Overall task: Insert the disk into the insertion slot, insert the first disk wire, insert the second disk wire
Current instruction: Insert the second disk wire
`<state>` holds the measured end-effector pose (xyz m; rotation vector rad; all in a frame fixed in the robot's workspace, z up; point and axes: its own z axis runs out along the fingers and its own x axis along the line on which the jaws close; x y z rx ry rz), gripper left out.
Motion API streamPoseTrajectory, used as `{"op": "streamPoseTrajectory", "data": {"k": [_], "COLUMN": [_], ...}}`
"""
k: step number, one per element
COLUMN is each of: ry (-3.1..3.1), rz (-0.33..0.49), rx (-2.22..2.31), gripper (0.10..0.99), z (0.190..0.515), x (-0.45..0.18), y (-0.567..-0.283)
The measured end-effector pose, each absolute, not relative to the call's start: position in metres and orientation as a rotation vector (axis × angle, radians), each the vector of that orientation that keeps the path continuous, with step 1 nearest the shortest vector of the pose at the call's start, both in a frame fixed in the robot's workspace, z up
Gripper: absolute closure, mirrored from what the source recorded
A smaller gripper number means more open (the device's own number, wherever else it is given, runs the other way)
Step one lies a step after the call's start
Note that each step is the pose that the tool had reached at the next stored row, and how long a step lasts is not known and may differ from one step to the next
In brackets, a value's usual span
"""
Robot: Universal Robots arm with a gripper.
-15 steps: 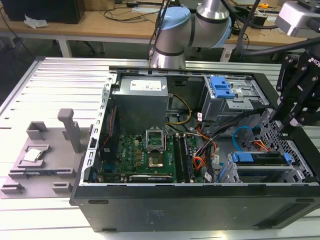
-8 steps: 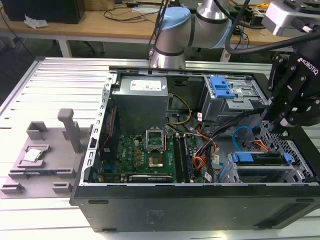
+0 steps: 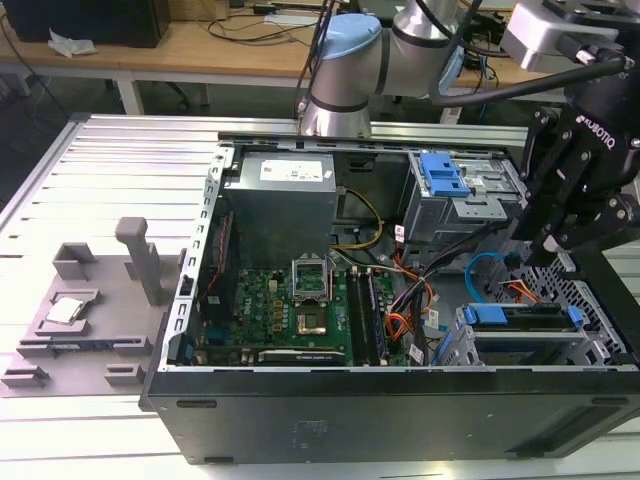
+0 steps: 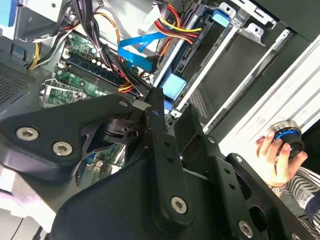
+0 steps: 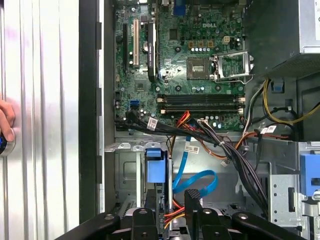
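Hovering gripper (image 3: 553, 245): above the computer case (image 3: 350, 410), at its end on the exterior view's right; fingers spread, with red and orange wires (image 5: 173, 212) showing through the gap in the first wrist view.
Disk (image 3: 520, 313): lying in the insertion slot (image 3: 530, 348), in the case's near corner below the gripper.
Second disk wire (image 3: 482, 268): looping just above the disk; I cannot tell whether it is plugged in.
Person's hand (image 4: 277, 155): outside the case, holding a round knob (image 4: 286, 136).

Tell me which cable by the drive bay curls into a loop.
The thin light-blue cable, looping beside the blue plastic tab; the black, red and orange wire bundle forms no loop.
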<state>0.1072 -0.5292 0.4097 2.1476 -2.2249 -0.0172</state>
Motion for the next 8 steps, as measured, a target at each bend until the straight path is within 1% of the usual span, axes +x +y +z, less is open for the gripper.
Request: {"op": "streamPoseTrajectory", "data": {"k": [2, 5, 8], "ry": [-2.225, -2.223, -2.159], "rz": [-0.017, -0.017, -0.015], "rx": [2.148, 2.15, 2.213], "gripper": [0.725, 0.725, 0.725], "z": [0.409, 0.407, 0.405], "x": [0.107, 0.107, 0.107], "y": [-0.526, -0.514, -0.511]}}
